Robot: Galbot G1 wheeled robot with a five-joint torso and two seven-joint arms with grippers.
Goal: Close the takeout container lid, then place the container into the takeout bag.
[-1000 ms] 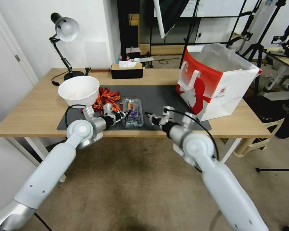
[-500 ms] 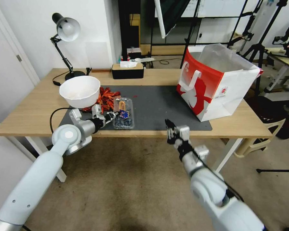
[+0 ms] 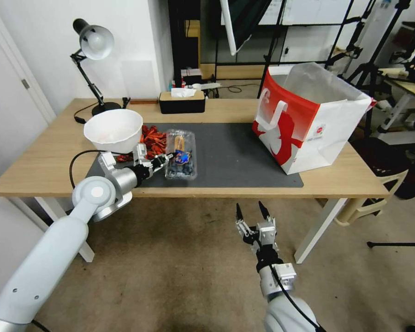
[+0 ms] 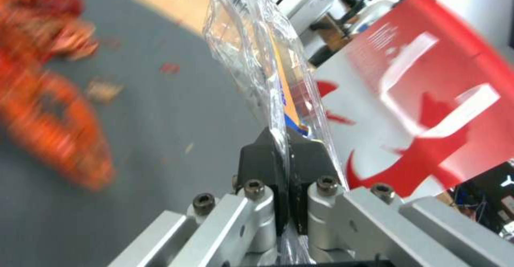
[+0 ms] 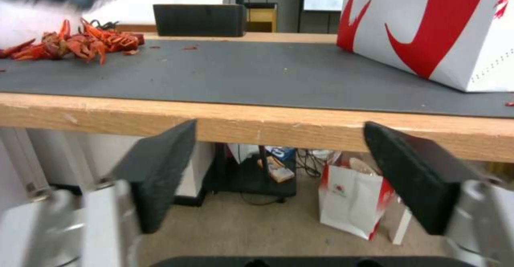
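Observation:
The takeout container (image 3: 181,156), a clear clamshell with dark blueberries, is held above the left of the grey mat (image 3: 230,152), its lid (image 3: 180,144) down with the label on top. My left gripper (image 3: 166,160) is shut on its left edge. In the left wrist view the black pads of that gripper (image 4: 282,154) pinch the clear plastic of the container (image 4: 251,50). The red-and-white takeout bag (image 3: 309,120) stands open at the mat's right end. My right gripper (image 3: 251,213) hangs open below the table's front edge, its pads (image 5: 160,170) wide apart and nothing between them.
A big white bowl (image 3: 113,130) and a heap of orange-red scraps (image 3: 154,138) sit to the left of the container. A black tissue box (image 3: 182,101) and a desk lamp (image 3: 94,44) stand at the back. The wooden table edge (image 5: 268,118) runs right above the right gripper.
The right arm has drawn back off the table and dropped below its front edge, fingers spread. The left gripper has raised the container.

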